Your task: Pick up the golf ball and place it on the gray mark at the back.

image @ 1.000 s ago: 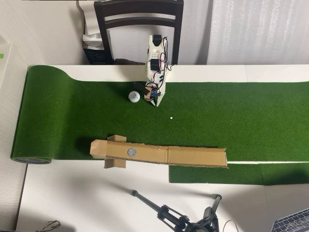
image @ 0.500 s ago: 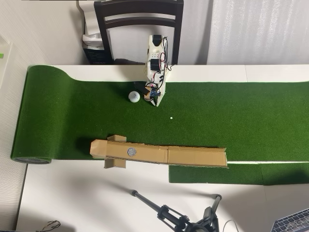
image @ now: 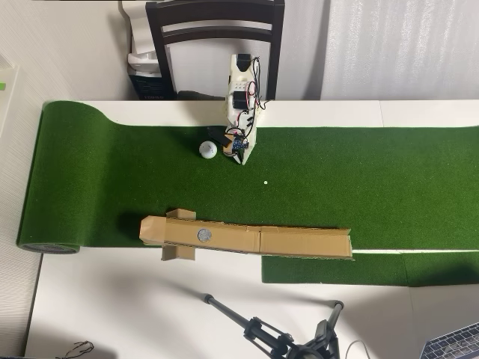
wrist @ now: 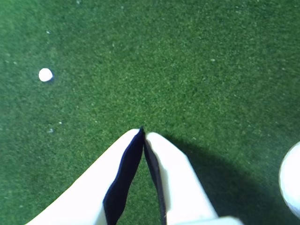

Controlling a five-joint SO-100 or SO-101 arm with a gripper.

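The golf ball (image: 208, 149), white and dimpled, rests on the green turf just left of the folded white arm in the overhead view. Only its edge shows in the wrist view, where the golf ball (wrist: 292, 180) sits at the lower right border. My gripper (wrist: 142, 132) is shut, its white fingers meeting at the tips over bare turf with nothing between them. Seen from overhead, the gripper (image: 241, 155) points down at the turf right of the ball, apart from it. A gray mark (image: 204, 235), a small round disc, lies on a cardboard strip (image: 299, 241).
A tiny flat white dot (image: 265, 182) lies on the turf mat (image: 374, 187); in the wrist view the dot (wrist: 45, 74) shows at upper left. A dark chair (image: 215, 37) stands behind the arm. A black tripod (image: 277, 340) lies on the white table.
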